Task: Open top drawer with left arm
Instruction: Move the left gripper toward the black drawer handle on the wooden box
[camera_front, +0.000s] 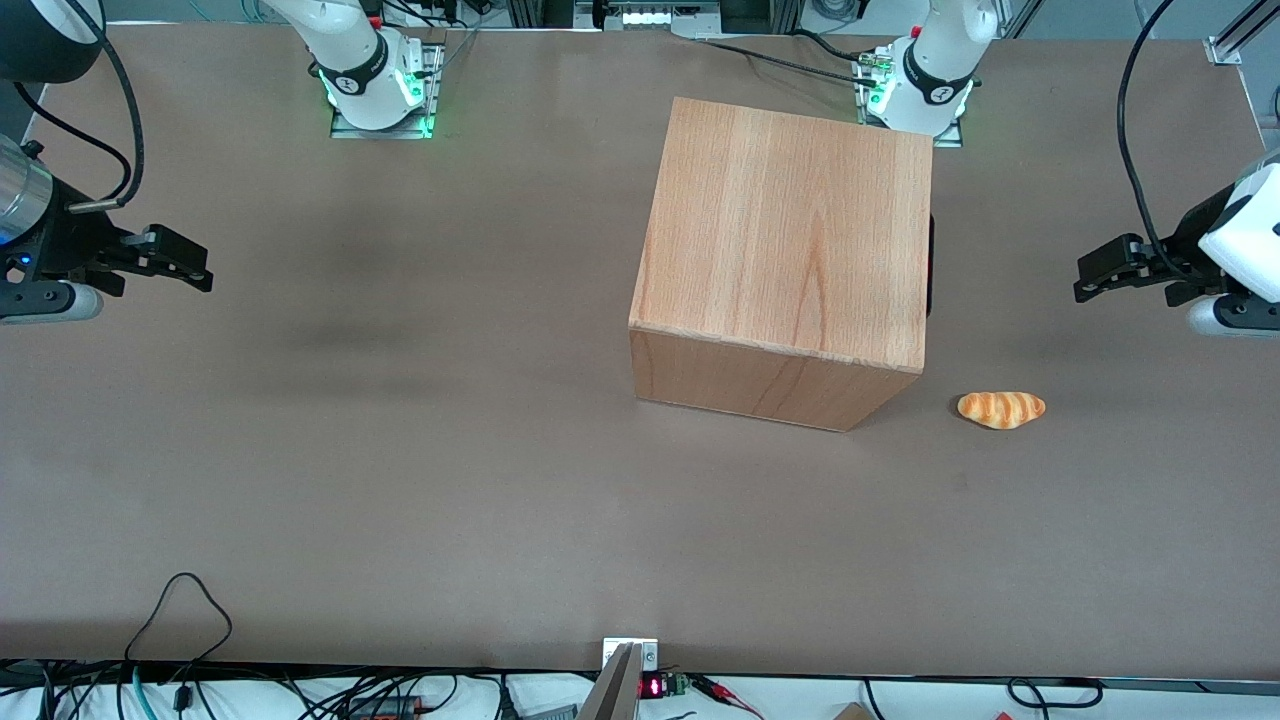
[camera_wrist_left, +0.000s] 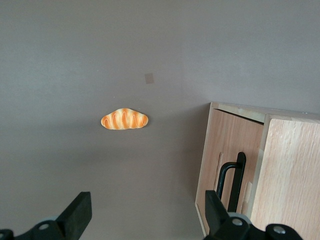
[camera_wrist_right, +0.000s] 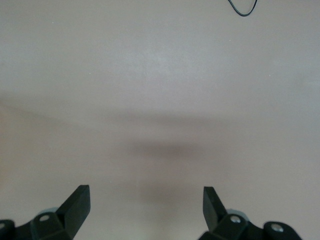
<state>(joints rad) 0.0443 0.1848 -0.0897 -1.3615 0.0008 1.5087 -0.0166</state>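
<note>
Clearly nothing's begun: the left arm's gripper (camera_front: 1090, 280) hangs with fingers spread wide, well apart from the wooden cabinet (camera_front: 785, 250), whose top drawer (camera_wrist_left: 227, 160) sits shut facing it, so next it must reach the black bar handle (camera_wrist_left: 231, 180), croissant (camera_front: 1001, 409) lying nearby

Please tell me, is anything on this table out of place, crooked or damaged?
Nothing looks damaged or spilled. The cabinet stands turned at an angle on the table. A small bread roll lies alone beside it, nearer the front camera. The top drawer looks shut. The left arm's gripper, open, hangs apart from the cabinet.
</note>
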